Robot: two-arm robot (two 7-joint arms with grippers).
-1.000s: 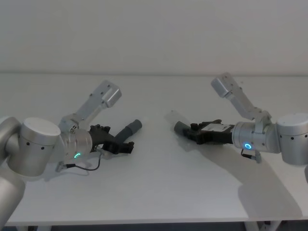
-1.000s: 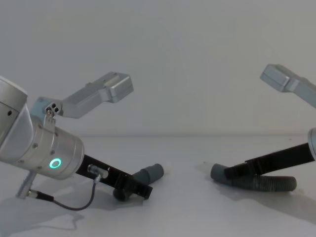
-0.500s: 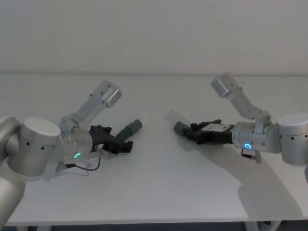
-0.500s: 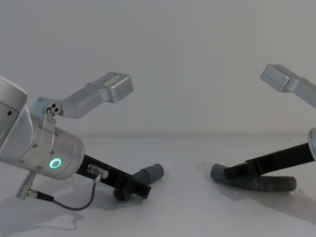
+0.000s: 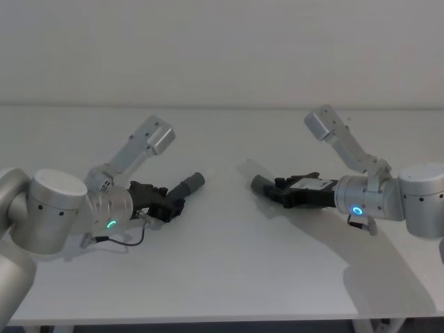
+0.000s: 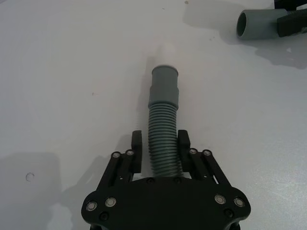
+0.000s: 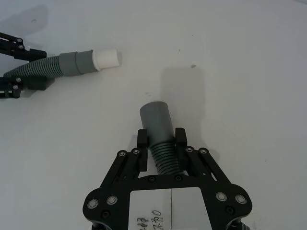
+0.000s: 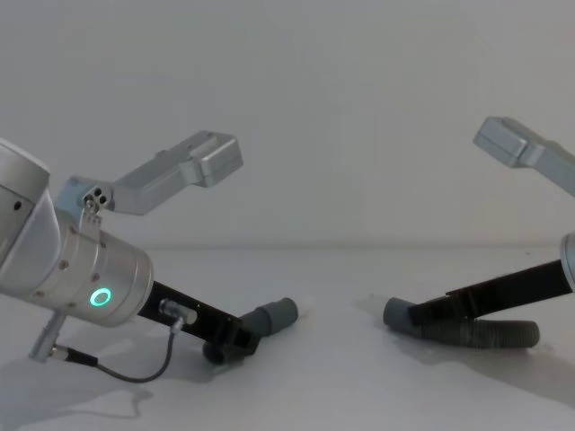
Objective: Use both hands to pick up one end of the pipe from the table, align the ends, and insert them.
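Both hands are down low on the bench [image 5: 222, 277] right now, and each one is working its own half of the pipe. The left hand [image 6: 160, 143] is on the left side, jaws drawn in narrow around the ribbed part of the short hose piece [image 6: 162, 120]. The pads aren't both pressing the ribs yet, so I'm not calling that a grip. Its cuff [image 6: 164, 86] is pointing away toward the middle, with a white tip [image 7: 106, 58] poking out of the end.

Over on the right, the right hand [image 7: 160, 136] is clamping the longer hose piece [image 8: 476, 334] just behind its grey cuff [image 7: 157, 120], and the rest of that hose is trailing off along the bench to the right.

So where is the task standing? The grasping looks done or nearly done on both sides. Everything after that is waiting. The two cuffs are sitting well apart, with bare bench between them, and they're not lining up on one axis. Lifting clear, turning the open ends to face each other, bringing them together and pushing the tip home are all left to do.
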